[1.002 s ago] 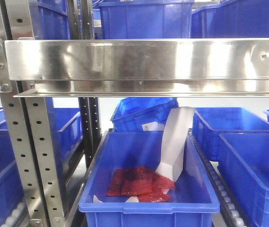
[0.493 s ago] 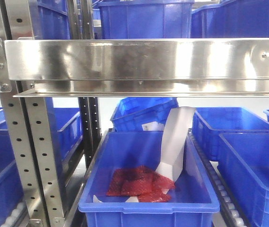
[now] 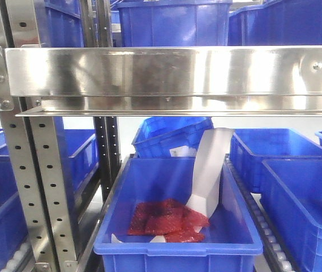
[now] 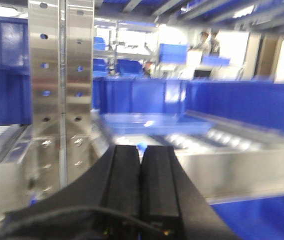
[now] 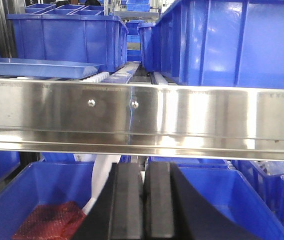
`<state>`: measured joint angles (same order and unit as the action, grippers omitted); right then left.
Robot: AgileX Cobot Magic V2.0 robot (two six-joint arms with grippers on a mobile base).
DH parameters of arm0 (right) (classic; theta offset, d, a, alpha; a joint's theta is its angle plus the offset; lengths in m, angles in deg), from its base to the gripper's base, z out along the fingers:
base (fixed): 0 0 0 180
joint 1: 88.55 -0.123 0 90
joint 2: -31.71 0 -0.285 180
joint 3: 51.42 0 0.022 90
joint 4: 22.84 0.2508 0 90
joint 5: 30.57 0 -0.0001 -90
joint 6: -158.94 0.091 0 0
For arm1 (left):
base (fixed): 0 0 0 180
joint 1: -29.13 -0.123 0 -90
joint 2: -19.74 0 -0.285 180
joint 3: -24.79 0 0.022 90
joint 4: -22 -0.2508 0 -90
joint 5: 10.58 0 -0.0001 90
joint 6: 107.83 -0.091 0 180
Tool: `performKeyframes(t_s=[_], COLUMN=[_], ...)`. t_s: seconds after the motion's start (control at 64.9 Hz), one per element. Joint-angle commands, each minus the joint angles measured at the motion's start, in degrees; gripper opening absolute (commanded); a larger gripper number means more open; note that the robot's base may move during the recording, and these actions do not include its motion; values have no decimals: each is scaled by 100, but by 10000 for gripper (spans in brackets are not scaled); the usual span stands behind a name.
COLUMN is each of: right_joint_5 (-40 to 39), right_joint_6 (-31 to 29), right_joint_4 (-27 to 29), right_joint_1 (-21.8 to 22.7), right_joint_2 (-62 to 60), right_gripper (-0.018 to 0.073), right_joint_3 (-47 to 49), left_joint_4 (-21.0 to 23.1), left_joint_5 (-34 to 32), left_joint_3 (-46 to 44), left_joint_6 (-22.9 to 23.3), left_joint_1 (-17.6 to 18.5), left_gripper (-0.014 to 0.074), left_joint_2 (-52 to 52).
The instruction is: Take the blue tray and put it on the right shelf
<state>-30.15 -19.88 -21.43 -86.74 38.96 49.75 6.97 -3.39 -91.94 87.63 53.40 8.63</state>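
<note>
1. Nearest, both claws are pressed fully closed and hold nothing: the left claw (image 4: 141, 172) and the right claw (image 5: 142, 195).
2. Just beyond the right claw runs the shiny front rail of the right shelf (image 5: 142, 117).
3. Farther in, the blue tray (image 4: 149, 122) lies flat on the rollers behind the rail; the right wrist view shows it at the left (image 5: 37, 67).
4. Judged step: the approach, tray not yet gripped. Next, a claw must open and reach over the rail to the tray's rim.
</note>
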Motion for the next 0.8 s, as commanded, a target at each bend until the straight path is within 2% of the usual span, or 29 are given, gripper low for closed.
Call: performKeyframes(t_s=[0.0,0.046,0.154,0.262,0.432,0.524,0.786], right_joint_5=[-471,-465,-465,-465,-465,-465,-453], right_joint_6=[-28,-28,-28,-28,-28,-28,-28], right_joint_4=[-6,-6,-6,-6,-6,-6,-6], right_joint_1=[37,37,37,37,37,37,37], right_joint_2=[-126,-126,-126,-126,-126,-126,-121], right_gripper=[37,37,37,37,37,37,37], right_joint_3=[125,125,125,125,125,125,125], left_joint_4=[1348,1747,1941,2172,2150,1899,1750], left_joint_5=[-345,-719,-1620,-1811,-1427,-1349,-1398], left_joint_3=[260,563,1242,1690,1724,1735,1735], left_joint_6=[-1499,-1806,-1877,-1886,-1886,-1886,-1860], left_joint_1=[-309,-572,-1153,-1503,-1747,-1861,-1883], left_gripper=[-48,-48,-48,-48,-48,-48,-48], left_joint_2=[-73,-73,-73,-73,81,525,484])
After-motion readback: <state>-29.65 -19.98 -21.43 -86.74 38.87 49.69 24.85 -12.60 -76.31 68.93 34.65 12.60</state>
